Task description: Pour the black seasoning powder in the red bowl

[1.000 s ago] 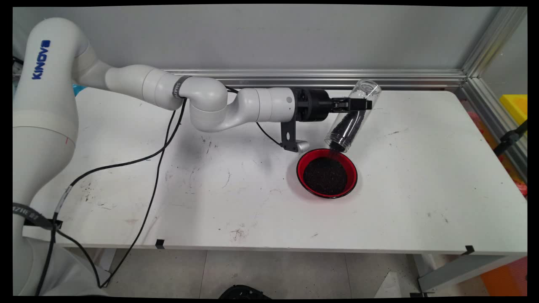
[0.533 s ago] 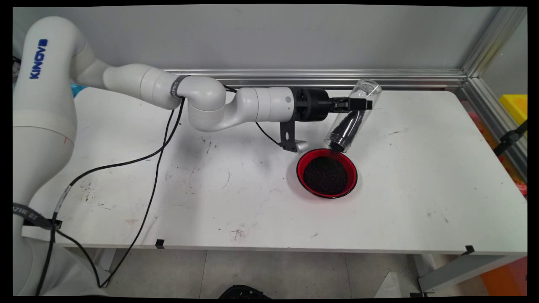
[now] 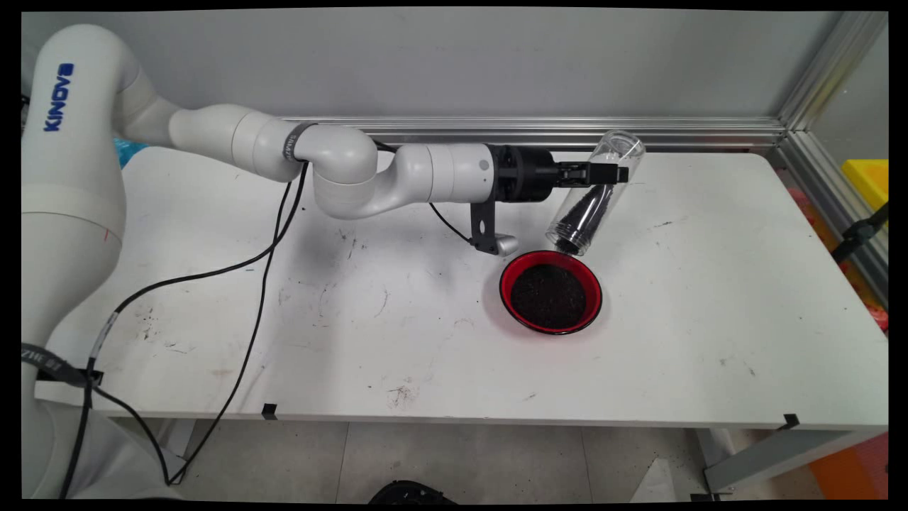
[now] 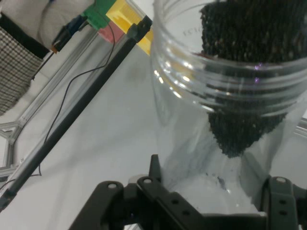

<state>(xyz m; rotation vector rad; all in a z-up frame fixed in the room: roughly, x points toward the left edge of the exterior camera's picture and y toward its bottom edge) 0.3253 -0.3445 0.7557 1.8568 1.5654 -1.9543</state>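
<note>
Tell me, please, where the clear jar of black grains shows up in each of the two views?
Main view: the clear jar hangs tilted right of centre near the table's far edge, mouth down over the red bowl, clamped by the gripper.
Hand view: the jar fills the right half, its threaded mouth at the top.
Shared landmark: the black grains inside the jar.

White surface [image 3: 425, 355]: scuffed, dark marks [image 3: 401, 394] near its front edge. 2 black tape tabs [image 3: 269, 410] on that edge. Grey wall [image 3: 454, 64] behind, with an aluminium rail [image 3: 532, 128] along its foot. Yellow box [image 3: 869, 177] beyond the surface's right end. Tiled floor [image 3: 461, 461] below.
</note>
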